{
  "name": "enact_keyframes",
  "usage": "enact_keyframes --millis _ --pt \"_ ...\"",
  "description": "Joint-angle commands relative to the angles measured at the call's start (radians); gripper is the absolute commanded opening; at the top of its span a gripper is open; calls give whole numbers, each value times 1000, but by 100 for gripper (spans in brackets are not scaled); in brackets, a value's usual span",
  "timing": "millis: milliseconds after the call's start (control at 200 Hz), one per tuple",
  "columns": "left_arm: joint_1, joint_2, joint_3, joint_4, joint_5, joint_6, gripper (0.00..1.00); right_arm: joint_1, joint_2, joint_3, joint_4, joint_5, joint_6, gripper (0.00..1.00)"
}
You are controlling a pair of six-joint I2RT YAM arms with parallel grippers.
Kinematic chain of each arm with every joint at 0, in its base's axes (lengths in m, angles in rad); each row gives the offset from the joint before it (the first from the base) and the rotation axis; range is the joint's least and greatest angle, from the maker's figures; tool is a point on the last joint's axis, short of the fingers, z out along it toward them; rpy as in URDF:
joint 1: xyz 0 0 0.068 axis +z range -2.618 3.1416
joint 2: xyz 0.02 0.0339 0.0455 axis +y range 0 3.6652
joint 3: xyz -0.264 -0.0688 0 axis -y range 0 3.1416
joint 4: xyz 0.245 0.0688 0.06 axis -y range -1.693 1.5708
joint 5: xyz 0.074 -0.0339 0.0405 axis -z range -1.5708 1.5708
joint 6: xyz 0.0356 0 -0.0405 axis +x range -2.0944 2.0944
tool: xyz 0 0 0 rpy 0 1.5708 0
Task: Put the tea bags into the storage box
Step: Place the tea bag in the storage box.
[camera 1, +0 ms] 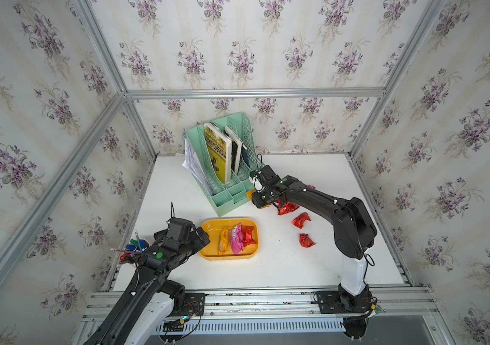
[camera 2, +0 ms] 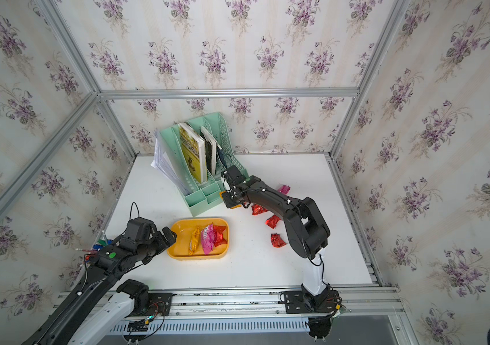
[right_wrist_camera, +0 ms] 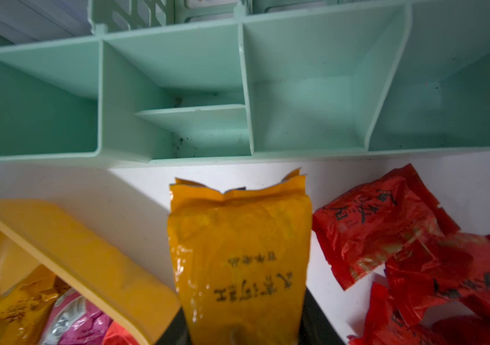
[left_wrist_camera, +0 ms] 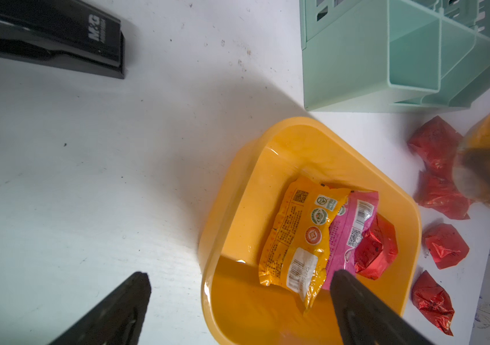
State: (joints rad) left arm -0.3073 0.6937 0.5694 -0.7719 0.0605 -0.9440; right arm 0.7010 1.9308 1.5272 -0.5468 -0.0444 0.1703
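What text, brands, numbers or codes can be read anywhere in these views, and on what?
"M&G": black stapler; smaller line beside it blurred.
Black Chinese characters, not clear enough to quote: orange sachet in the right gripper.
Black brush-style characters, unreadable: red sachets.
QR code, barcode, round seals, fine print too small: orange sachet in the storage box.
Barcode, QR code, digits too small: pink sachet.
Blurred title: yellow book.

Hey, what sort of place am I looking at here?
Probably a robot test cell dressed as a home desk: an aluminium frame lined with floral wallpaper, a file rack of books, a pen cup.
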Motion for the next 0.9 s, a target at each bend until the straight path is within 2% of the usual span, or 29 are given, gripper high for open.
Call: enact_keyframes --millis 0,220,325,470,704,899 --pt "0 19 23 -17 5 65 99 7 -55 -33 -33 -33 210 40" --pt "0 38 50 -23 13 128 99 112 -234 -239 63 -36 552 39" --pt "0 30 47 -20 12 142 99 219 -281 -307 130 27 700 39" --pt "0 28 46 -17 32 175 99 344 -267 -332 192 127 859 39" --pt "0 14 46 -36 64 189 99 412 -173 -315 202 200 985 40" --pt "1 -22 43 -59 74 188 99 400 -133 -290 103 313 982 42"
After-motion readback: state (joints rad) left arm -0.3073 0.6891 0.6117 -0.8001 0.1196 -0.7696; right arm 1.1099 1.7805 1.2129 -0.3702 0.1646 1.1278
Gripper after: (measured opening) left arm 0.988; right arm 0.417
